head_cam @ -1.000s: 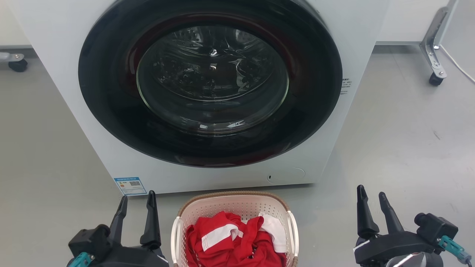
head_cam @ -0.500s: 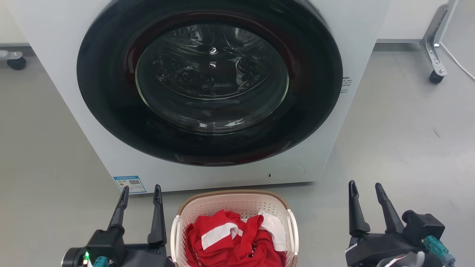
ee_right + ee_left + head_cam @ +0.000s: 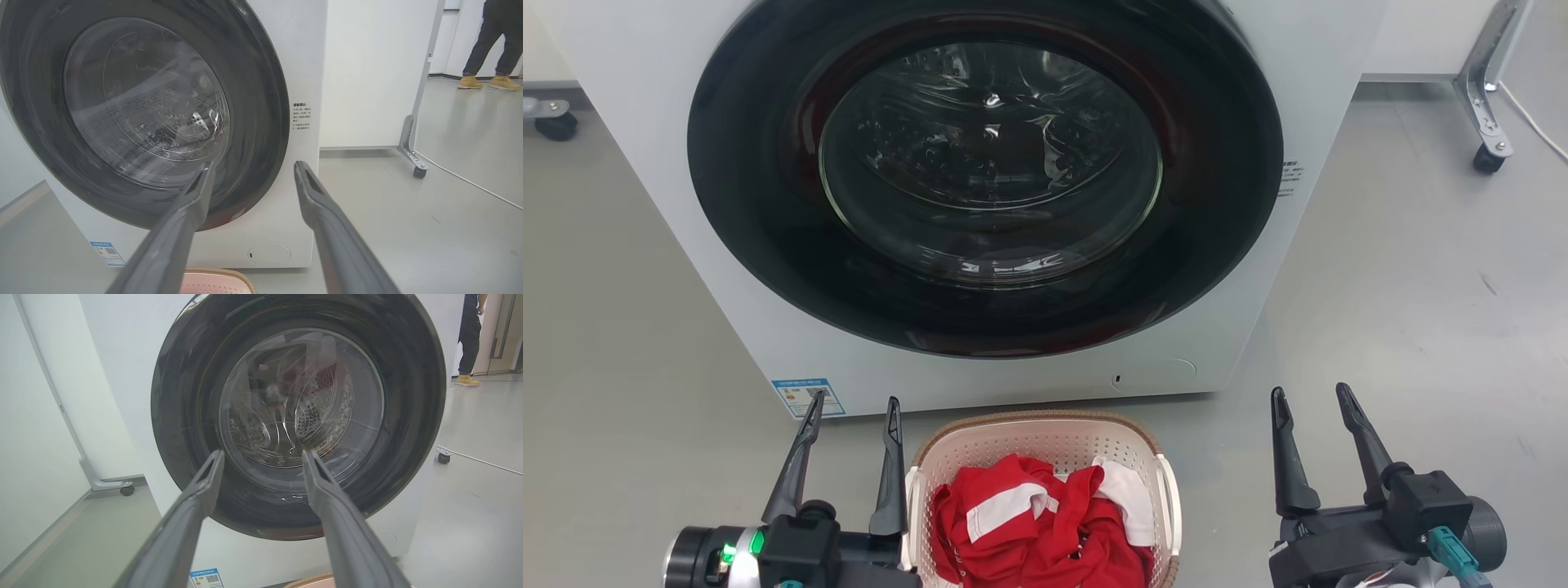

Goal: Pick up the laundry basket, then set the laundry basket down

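The grey floor [image 3: 1405, 269] carries the washer [image 3: 988, 180] and the laundry basket [image 3: 1045, 445].

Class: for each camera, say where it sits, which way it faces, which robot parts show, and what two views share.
Head view: on the robot's head, looking forward and down at the washing machine and laundry basket; left gripper and right gripper show, both open.
Left wrist view: on the left wrist, facing the glass door; own fingers show.
Right wrist view: on the right wrist, facing the door's right edge; own fingers show.
Shared: both wrist views catch a person's legs.
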Robot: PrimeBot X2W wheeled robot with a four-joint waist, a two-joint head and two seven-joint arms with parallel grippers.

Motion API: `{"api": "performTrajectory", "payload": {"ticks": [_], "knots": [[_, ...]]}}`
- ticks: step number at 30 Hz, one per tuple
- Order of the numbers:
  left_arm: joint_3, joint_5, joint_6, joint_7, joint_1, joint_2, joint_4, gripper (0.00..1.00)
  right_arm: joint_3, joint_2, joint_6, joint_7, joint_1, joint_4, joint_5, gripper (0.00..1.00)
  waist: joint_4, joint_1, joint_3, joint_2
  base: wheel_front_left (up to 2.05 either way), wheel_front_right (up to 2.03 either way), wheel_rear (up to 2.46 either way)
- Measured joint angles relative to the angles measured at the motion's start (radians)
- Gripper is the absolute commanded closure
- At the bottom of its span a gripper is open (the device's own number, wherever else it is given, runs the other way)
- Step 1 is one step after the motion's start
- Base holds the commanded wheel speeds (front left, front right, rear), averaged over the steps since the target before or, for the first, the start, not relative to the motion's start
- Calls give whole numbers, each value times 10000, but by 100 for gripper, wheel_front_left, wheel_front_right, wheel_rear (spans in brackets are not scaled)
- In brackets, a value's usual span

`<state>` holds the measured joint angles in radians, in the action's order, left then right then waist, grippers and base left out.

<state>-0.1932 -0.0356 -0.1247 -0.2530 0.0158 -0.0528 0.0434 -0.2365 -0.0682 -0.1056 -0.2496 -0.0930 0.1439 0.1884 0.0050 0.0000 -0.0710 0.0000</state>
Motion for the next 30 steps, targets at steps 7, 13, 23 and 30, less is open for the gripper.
{"api": "performTrajectory", "payload": {"ticks": [7, 13, 23, 30], "knots": [[6, 8, 0, 0, 0, 0, -13, 0, 46, 0, 0, -40, -2, -52, -38, 0, 24, 0, -71, 0, 0, 0, 0], [98, 2, 0, 0, -35, 0, -153, 0, 111, 4, 4, -42, -6, -132, -46, 0, 8, 0, -212, 0, 0, 0, 0], [92, -234, 0, 0, 45, 0, -226, 0, 307, 4, 92, -44, -286, -376, -132, 0, -49, 0, -833, 0, 0, 0, 0], [63, -341, 0, 0, 824, 8, -115, 0, 435, -36, 276, -44, -870, -326, -136, 0, -52, 1, -1599, 0, 0, 0, 0]]}}
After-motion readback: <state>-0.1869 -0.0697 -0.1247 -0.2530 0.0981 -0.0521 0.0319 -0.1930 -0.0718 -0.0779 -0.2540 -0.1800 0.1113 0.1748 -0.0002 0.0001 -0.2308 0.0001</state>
